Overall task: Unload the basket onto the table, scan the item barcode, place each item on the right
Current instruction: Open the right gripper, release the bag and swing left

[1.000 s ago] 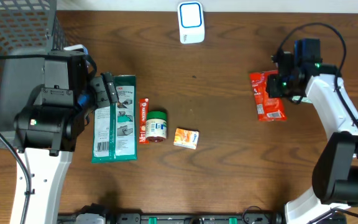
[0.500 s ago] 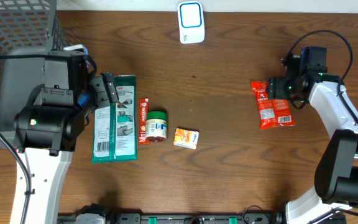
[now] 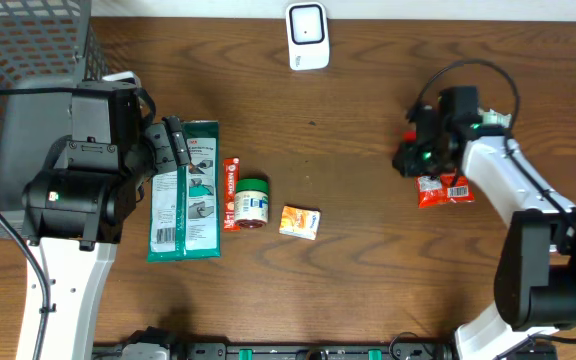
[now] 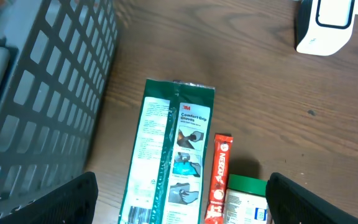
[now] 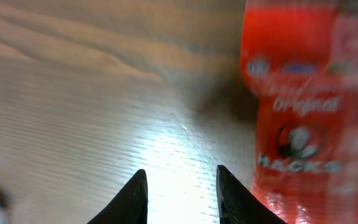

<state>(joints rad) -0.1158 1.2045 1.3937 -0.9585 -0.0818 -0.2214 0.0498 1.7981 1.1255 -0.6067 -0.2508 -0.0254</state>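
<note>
A red snack packet (image 3: 444, 188) lies flat on the brown table right of centre, and it fills the right side of the right wrist view (image 5: 303, 124). My right gripper (image 3: 409, 160) hovers just left of the packet, its black fingers (image 5: 135, 196) a little apart with only bare wood between them (image 5: 181, 169). The white barcode scanner (image 3: 307, 35) stands at the table's far edge, also in the left wrist view (image 4: 325, 25). My left gripper (image 3: 175, 145) hangs wide open (image 4: 182, 180) above a long green packet (image 4: 173, 155), holding nothing.
A grey plastic basket (image 3: 28, 60) stands at the far left. Right of the green packet (image 3: 186, 190) lie a thin red stick pack (image 3: 231, 192), a green-lidded jar (image 3: 252, 203) and a small orange box (image 3: 299, 222).
My right gripper has let go of the red packet, which now lies on the table, and has swung over to its left side. The left arm has not moved.
</note>
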